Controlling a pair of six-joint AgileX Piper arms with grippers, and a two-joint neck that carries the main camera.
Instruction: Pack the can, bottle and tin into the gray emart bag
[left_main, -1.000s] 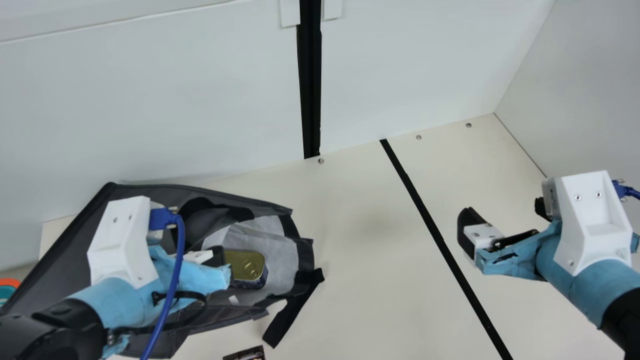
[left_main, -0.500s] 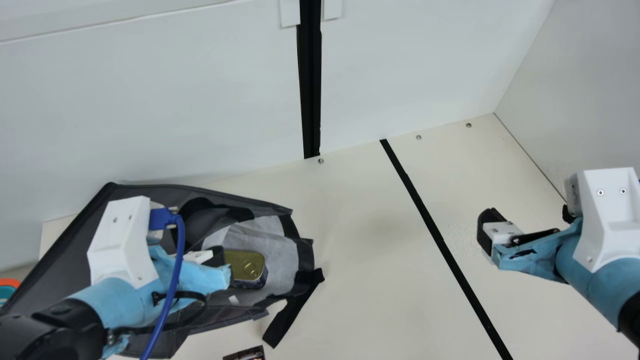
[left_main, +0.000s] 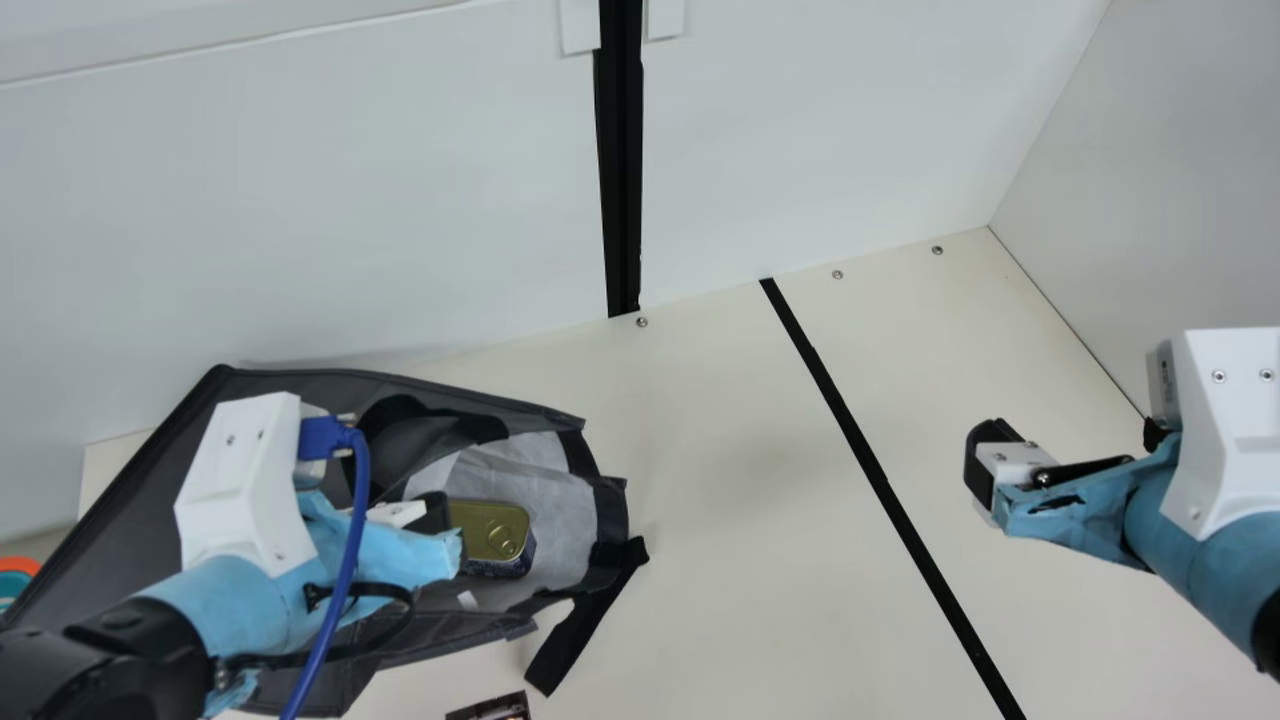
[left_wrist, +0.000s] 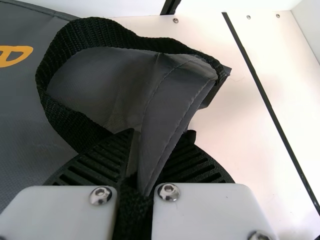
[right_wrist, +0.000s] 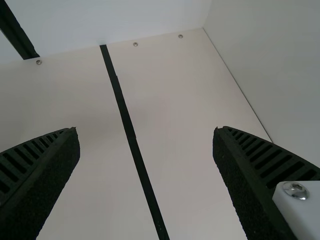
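In the main view the gray bag (left_main: 120, 500) lies on its side at the left, its mouth facing right. A tin (left_main: 492, 532) with a gold lid rests inside on the pale lining. My left gripper (left_main: 436, 515) is at the bag's mouth beside the tin. In the left wrist view my left gripper (left_wrist: 142, 150) is shut on the edge and strap of the bag (left_wrist: 170, 110). Over the table's right part, my right gripper (left_main: 985, 465) hangs away from the bag; in the right wrist view the right gripper (right_wrist: 146, 132) stands wide open, nothing between its fingers.
A dark printed item (left_main: 492, 707) lies at the near edge, below the bag. An orange and teal object (left_main: 15, 578) shows at the far left. A black strip (left_main: 880, 480) crosses the table (left_main: 740, 520); white walls (left_main: 300, 200) stand behind and at the right.
My right arm has moved to the right, away from the bag, slowing lately. The left arm, the bag and the tin have kept still.
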